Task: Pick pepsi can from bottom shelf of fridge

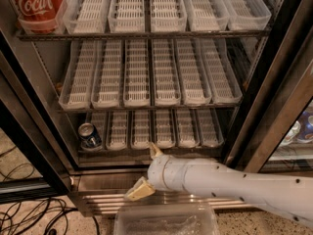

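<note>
Pepsi can [90, 135] upright, far left of bottom shelf [164, 129] in fridge [105, 179]. Claw [147, 171] spread, holding nothing, sits lower and right of can, apart, before shelf's front edge.

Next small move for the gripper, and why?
Probably shift the gripper left and slightly up toward the pepsi can. It hangs open just below the bottom shelf, right of the can, which stands upright at the shelf's left end.
</note>
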{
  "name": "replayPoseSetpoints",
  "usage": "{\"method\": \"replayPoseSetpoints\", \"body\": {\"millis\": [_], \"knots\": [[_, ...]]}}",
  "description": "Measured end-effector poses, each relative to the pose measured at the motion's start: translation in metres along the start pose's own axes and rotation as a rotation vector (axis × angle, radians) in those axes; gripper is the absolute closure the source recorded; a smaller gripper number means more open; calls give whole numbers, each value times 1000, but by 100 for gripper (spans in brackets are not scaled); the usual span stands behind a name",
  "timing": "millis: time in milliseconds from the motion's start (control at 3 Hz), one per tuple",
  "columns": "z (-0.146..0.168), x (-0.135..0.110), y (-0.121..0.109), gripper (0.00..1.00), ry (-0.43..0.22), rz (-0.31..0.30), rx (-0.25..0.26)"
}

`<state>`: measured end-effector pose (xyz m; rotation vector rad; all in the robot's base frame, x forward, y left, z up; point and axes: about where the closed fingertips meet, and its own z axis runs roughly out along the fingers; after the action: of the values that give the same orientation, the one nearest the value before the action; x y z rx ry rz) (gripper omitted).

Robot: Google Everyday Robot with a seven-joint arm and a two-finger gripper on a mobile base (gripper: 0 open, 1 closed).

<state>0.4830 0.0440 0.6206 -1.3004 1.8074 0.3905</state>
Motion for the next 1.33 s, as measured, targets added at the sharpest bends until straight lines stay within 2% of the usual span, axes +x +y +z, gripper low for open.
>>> {"method": "replayPoseSetpoints", "body": {"millis": [333,667,1000,1333], "knots": [[41,-2,36,0,-73,42,-9],[67,-15,49,0,-155,80,33],[90,-32,66,0,-216,103,33],[106,-34,88,0,-211,82,-15]]}}
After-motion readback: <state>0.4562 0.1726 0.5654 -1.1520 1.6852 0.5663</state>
